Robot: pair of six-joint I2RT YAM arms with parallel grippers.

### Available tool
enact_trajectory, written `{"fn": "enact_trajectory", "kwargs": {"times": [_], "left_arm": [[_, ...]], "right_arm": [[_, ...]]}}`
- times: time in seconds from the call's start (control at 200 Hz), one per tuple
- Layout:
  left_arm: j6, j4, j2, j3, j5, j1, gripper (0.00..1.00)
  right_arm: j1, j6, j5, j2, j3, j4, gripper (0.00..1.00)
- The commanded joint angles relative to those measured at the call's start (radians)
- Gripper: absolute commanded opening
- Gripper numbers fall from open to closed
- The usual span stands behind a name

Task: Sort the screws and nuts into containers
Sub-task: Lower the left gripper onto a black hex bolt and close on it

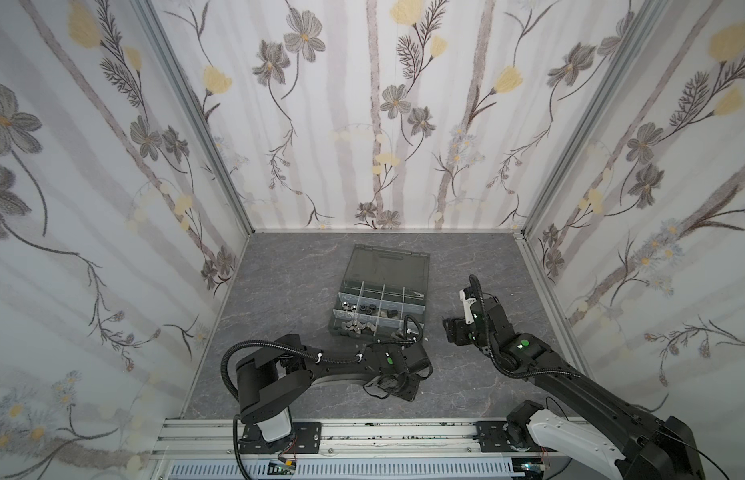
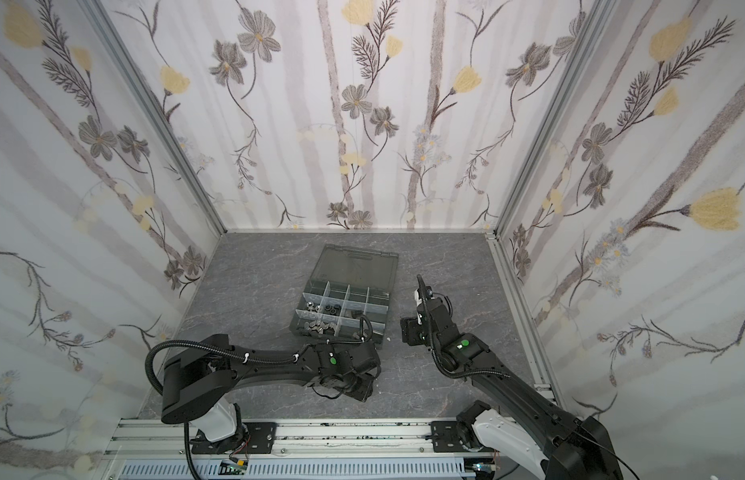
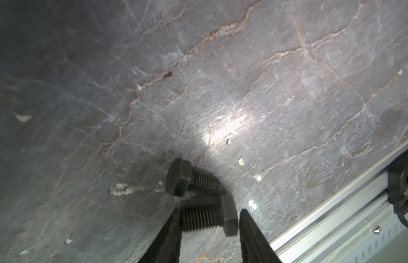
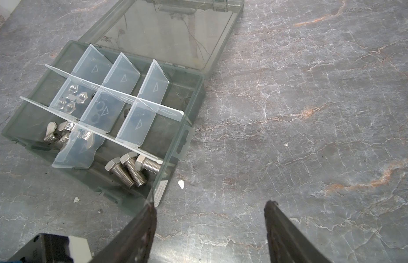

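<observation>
My left gripper brackets a black bolt on the table; grip unclear. My right gripper stands wide open beside the box

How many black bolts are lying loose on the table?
2. One black bolt lies between the fingers of the left gripper; the second black bolt lies beside it, both on the table. More may hide under the arms.
</observation>
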Motion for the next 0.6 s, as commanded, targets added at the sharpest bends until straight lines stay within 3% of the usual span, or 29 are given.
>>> {"fn": "enact_trajectory", "kwargs": {"times": [0.0,0.445,0.595], "left_arm": [[-0.008,-0.011,0.006,0.007,-0.003,-0.002,0.40],[0.019,-0.016,-0.037,0.014,-0.037,0.000,0.35],[0.061,-0.039,-0.082,0.035,-0.048,0.042,0.35]], "right_arm": [[-0.005,0.005,-0.004,-0.011,-0.006,0.045,0.75],[-0.015,0.005,-0.007,-0.027,-0.013,0.042,0.75],[-0.019,0.004,-0.001,-0.034,-0.011,0.040,0.75]]}}
